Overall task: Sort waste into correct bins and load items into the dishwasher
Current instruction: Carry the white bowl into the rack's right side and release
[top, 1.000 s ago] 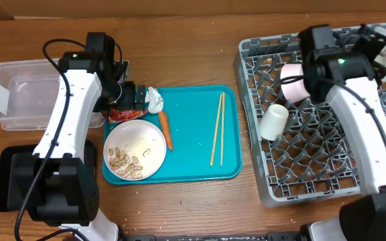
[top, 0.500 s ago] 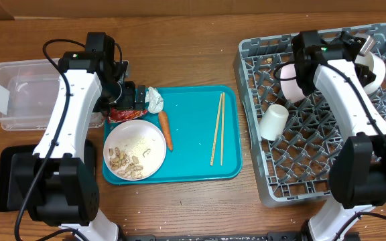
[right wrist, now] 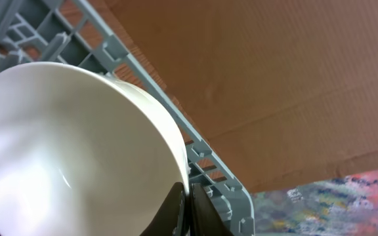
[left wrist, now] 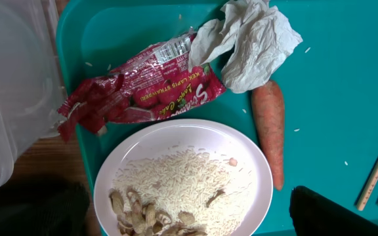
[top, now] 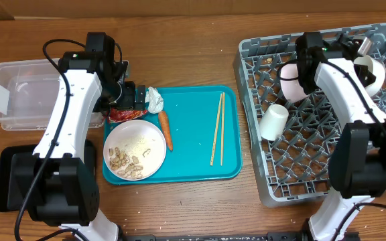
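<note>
The red snack wrapper [left wrist: 140, 92], white tissue [left wrist: 254, 42] and orange carrot [left wrist: 269, 131] lie on the teal tray above a white plate [left wrist: 241, 147] of rice and peanut shells [left wrist: 146, 216]. My left gripper [left wrist: 186, 219] is open and hovers just beyond the plate's far edge; in the overhead view it [top: 127, 100] is by the wrapper [top: 120, 114]. My right gripper [right wrist: 189, 203] is shut on the rim of a white bowl [right wrist: 64, 151], holding it at the far right of the grey dish rack [top: 313, 174]. Another bowl [top: 292, 82] and a cup [top: 273, 122] lie in the rack.
The clear tub [top: 19, 94] stands at far left, with the black tray [top: 5, 177] in front of it. The teal tray [top: 193, 150] holds two wooden chopsticks [top: 216, 127]. A cardboard wall [right wrist: 274, 72] stands behind the rack.
My right arm has swung left and carried the bowl from the rack's far right corner a little inward and lower. The left arm has not moved.
</note>
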Robot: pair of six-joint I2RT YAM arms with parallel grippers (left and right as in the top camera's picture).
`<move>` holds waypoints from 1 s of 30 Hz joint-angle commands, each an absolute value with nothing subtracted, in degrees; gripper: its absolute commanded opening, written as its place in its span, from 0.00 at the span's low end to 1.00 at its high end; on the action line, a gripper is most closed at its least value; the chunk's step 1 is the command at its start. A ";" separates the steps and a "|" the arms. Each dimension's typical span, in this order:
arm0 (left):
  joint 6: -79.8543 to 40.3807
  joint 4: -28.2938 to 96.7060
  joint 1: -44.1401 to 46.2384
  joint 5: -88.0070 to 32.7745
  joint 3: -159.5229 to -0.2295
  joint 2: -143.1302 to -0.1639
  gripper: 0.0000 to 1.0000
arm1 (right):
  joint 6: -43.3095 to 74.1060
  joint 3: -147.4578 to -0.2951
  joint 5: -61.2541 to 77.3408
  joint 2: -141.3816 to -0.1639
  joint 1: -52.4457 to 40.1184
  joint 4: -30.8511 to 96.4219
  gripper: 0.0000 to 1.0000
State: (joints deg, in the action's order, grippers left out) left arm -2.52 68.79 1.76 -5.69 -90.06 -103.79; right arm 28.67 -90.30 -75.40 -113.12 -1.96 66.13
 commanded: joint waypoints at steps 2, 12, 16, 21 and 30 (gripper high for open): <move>-1.26 68.73 1.52 -5.37 -90.96 -104.68 1.00 | 26.50 -90.06 -76.42 -115.96 -3.51 66.24 0.04; -1.26 68.73 1.52 -5.37 -90.96 -104.68 1.00 | 26.52 -90.06 -76.99 -116.05 -8.32 68.38 0.60; -1.26 68.75 1.52 -5.37 -90.96 -104.68 1.00 | 27.77 -90.65 -73.10 -115.00 -10.85 71.37 0.82; -1.26 68.73 1.52 -5.34 -90.96 -104.68 1.00 | 31.09 -94.32 -68.45 -111.15 -15.55 75.24 0.84; -1.26 68.73 1.52 -5.37 -90.96 -104.68 1.00 | 34.81 -97.36 -52.16 -104.57 -17.56 74.41 0.67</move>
